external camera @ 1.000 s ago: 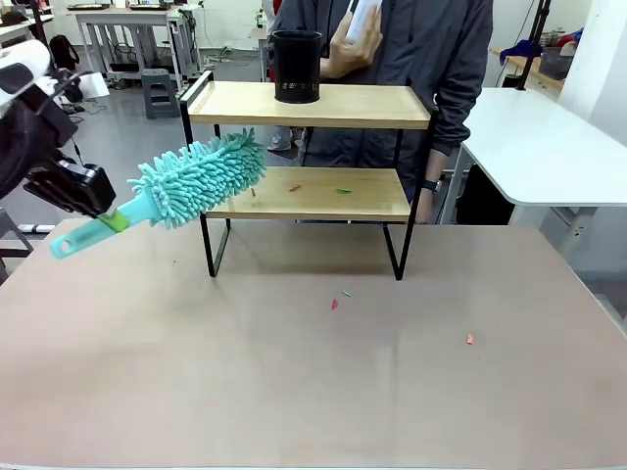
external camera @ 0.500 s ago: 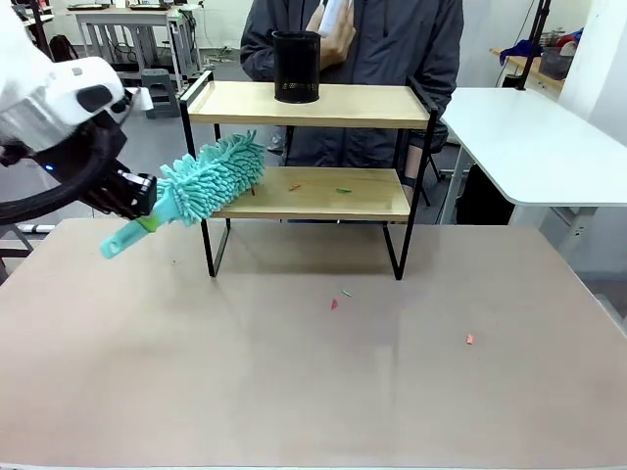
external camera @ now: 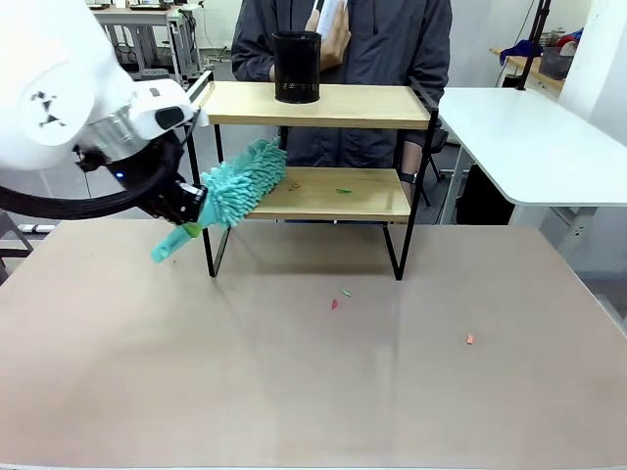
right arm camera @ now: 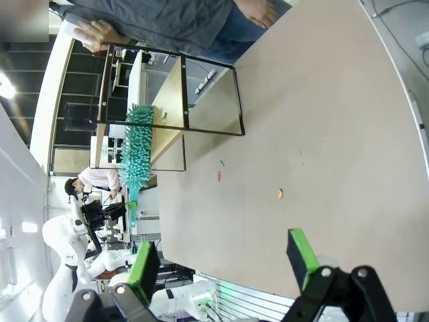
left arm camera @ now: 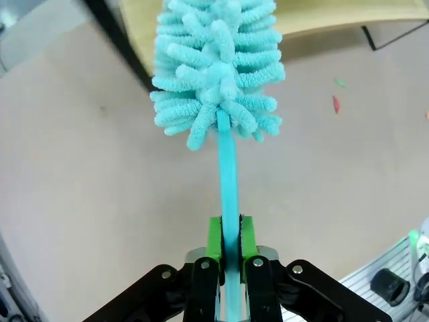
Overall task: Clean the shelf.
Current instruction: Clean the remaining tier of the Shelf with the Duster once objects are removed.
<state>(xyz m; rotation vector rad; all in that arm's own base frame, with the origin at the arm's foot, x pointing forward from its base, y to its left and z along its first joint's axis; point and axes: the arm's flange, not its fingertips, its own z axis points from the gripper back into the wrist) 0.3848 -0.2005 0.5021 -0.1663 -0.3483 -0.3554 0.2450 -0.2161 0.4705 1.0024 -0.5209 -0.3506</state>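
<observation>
Over the last second we have swung our left arm in from the table's left edge toward the shelf (external camera: 333, 106). The fluffy teal duster (external camera: 245, 181) came with it: its head, which stood outside the front left post, now reaches in over the left end of the lower board, under the top board.

Our left end effector (left arm camera: 230, 236) is clamped on the duster's thin teal handle. In the left wrist view the green pads (left arm camera: 214, 236) press on the handle from both sides, and the head rises straight ahead toward the wooden board. The handle's tail sticks out behind the grip, slanting down toward the table (external camera: 294, 392).

Our right end effector (right arm camera: 224, 258) stands wide open with nothing between its fingers. It hangs above the table, well apart from the shelf.

The shelf stands on the far half of the table, just in front of a person (external camera: 392, 39) in a dark jacket. A black mesh cup (external camera: 297, 66) sits on the top board, left of its middle. A small green scrap (external camera: 343, 191) lies on the lower board, to the right of the duster head. On the table in front of the shelf we see a red scrap (external camera: 334, 305) near another green one (external camera: 346, 293), and one more red scrap (external camera: 470, 339) farther right.
</observation>
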